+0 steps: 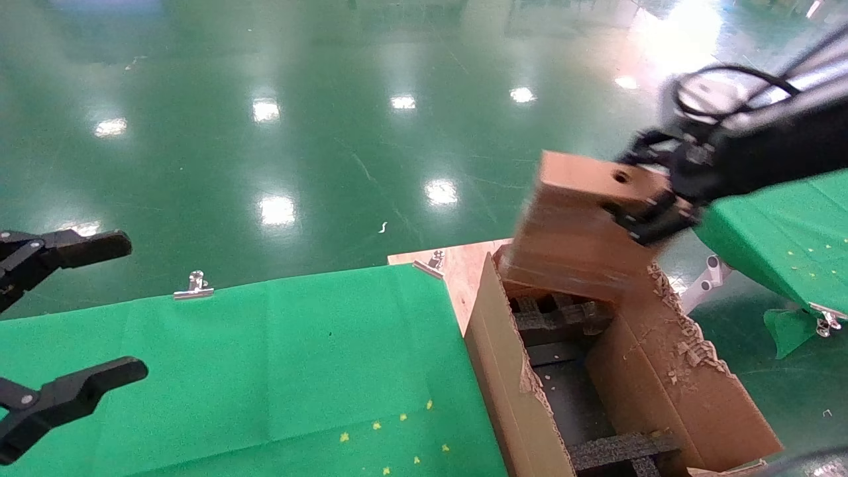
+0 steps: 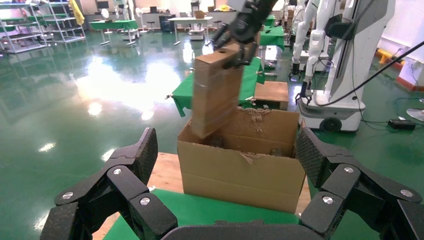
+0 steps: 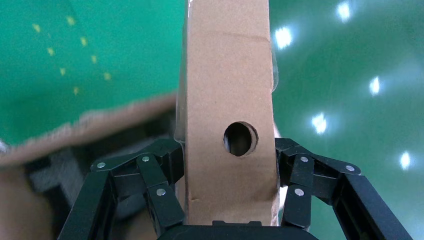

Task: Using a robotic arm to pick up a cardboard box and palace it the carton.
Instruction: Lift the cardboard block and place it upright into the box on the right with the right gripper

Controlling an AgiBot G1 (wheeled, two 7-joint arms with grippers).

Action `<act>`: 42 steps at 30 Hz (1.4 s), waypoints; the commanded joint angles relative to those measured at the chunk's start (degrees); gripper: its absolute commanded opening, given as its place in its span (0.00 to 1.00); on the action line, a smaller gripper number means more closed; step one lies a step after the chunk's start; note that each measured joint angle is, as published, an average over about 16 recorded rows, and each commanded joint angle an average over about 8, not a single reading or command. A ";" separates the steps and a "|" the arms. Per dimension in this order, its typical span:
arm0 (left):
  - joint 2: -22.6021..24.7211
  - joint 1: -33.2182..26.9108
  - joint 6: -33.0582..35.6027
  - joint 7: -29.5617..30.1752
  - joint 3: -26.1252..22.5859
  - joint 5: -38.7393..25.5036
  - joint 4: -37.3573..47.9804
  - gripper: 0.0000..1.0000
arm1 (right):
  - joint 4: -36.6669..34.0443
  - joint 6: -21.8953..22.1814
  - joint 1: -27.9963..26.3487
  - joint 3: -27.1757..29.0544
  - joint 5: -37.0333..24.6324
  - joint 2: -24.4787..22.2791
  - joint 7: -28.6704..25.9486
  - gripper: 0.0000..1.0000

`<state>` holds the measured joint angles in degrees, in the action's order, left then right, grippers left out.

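While clamped, cardboard box (image 1: 583, 225) seems smooth.

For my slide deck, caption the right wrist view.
Right end effector clamps the cardboard box, round hole facing the camera, above the carton.

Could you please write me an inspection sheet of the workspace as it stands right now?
Surface: table under green cloth, clipped at the far edge.
Job's things: cardboard box, tilted, lower end at the mouth of the carton; black foam inserts inside.
Clutter: metal clips; yellow specks on the cloth.
Grippers: right gripper clamps the box's holed end; left gripper open, idle over the cloth's left side.
Cables: black cable looped at the right wrist.
Surroundings: glossy green floor; other tables and robots beyond.
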<state>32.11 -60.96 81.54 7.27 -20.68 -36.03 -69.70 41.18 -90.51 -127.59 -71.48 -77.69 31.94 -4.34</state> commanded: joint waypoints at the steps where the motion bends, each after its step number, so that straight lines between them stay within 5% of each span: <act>1: 0.00 0.00 0.00 0.00 0.00 0.00 0.00 1.00 | 1.30 0.08 -0.56 -1.17 -0.71 -2.70 -1.11 0.00; 12: 0.00 0.00 0.00 0.00 0.00 0.00 0.00 1.00 | 8.44 2.36 4.36 -5.26 -1.19 -11.67 -6.54 0.00; 32: -0.01 0.01 -0.02 0.00 0.00 0.04 0.01 1.00 | 10.14 4.14 7.58 -6.67 -0.71 -11.86 -9.20 0.00; 42: -0.01 0.02 -0.02 0.00 0.00 0.05 0.01 1.00 | 14.59 14.95 13.35 -9.06 -3.54 -12.03 -25.55 0.00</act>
<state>32.10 -60.95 81.52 7.26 -20.68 -35.99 -69.69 56.52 -75.89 -114.54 -80.57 -81.77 19.51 -30.82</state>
